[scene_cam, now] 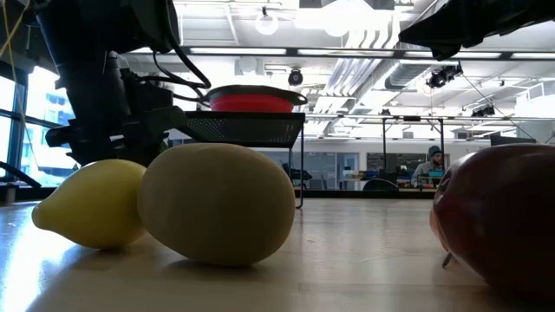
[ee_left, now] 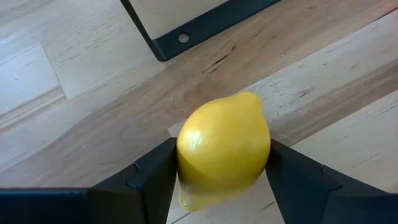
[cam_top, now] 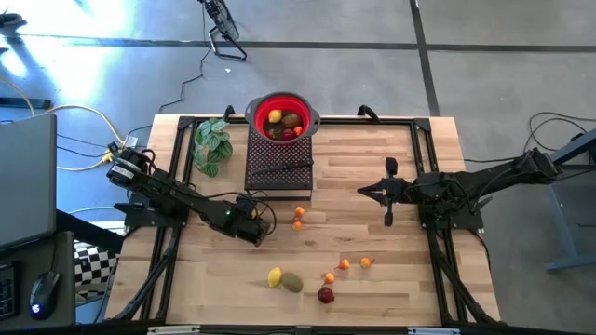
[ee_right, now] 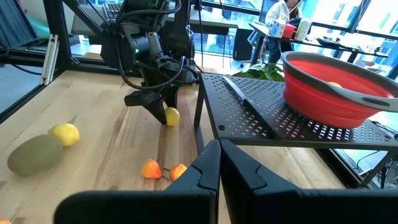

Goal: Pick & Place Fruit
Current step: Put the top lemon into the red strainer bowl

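Note:
My left gripper [ee_left: 222,149] is shut on a yellow lemon [ee_left: 224,146] at the table's left middle [cam_top: 258,226], close to the black mesh rack [cam_top: 279,163]. The red bowl [cam_top: 282,116] on that rack holds several fruits. Loose on the wood lie two orange fruits [cam_top: 298,218], a second lemon [cam_top: 275,276] beside an olive-green fruit [cam_top: 292,282], three small orange ones [cam_top: 344,265] and a dark red one [cam_top: 325,295]. My right gripper [cam_top: 372,191] waits shut at the right middle, touching nothing. My left gripper pinches the lemon across its middle [ee_left: 186,155] between the two fingers [ee_left: 152,177], one on each side. The fingers come from above, slanting down [ee_right: 163,107]. The lemon sits low by the wood; whether it rests on the table, I cannot tell.
A green leafy plant [cam_top: 212,144] stands left of the rack, and a black-handled knife [cam_top: 281,169] lies on the mesh. Black frame rails [cam_top: 172,242] run along both table sides. Two orange fruits lie between the two arms. A person [scene_cam: 431,163] sits far behind.

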`<state>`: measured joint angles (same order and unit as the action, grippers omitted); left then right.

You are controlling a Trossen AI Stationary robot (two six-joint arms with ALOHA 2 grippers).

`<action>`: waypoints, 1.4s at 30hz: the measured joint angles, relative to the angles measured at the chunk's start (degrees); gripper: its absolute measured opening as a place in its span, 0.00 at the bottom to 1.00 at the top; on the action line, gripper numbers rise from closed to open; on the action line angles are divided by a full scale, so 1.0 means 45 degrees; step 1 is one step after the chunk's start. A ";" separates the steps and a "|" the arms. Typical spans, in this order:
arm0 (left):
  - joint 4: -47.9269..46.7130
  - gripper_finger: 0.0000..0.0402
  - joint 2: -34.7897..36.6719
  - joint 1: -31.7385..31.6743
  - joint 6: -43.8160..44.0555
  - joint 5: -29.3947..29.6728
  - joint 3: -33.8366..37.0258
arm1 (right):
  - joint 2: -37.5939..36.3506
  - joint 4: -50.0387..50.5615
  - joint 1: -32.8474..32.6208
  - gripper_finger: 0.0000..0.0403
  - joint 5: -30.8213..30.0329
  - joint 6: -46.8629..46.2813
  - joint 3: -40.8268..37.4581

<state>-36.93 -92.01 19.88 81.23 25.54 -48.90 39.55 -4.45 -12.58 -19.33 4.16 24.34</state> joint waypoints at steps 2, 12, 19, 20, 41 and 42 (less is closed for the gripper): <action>0.0000 0.54 0.0000 0.0000 -0.0007 0.0000 0.0000 | 0.0000 0.0000 0.0000 0.01 0.0000 0.0000 0.0000; 0.0005 0.54 0.0000 0.0000 -0.0092 -0.0102 0.0000 | 0.0000 0.0000 0.0000 0.01 -0.0002 0.0000 0.0000; 0.0287 0.54 0.0000 0.0000 -0.0623 -0.0312 -0.0231 | 0.0000 0.0000 0.0000 0.01 -0.0001 0.0000 0.0000; 0.0301 0.54 0.0000 0.0000 -0.0779 -0.0358 -0.0345 | 0.0000 0.0000 0.0000 0.01 0.0000 0.0000 0.0000; 0.0213 0.54 0.0053 -0.0461 -0.6696 0.0111 -0.6109 | 0.0000 -0.0005 -0.0001 0.01 -0.0005 0.0039 0.0000; 0.0123 0.54 0.0053 -0.0583 -0.7204 0.0114 -0.6458 | 0.0000 -0.0005 -0.0005 0.01 -0.0001 0.0039 0.0000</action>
<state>-36.38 -91.77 17.25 48.81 26.05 -77.97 39.55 -4.47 -12.60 -19.34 4.34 24.34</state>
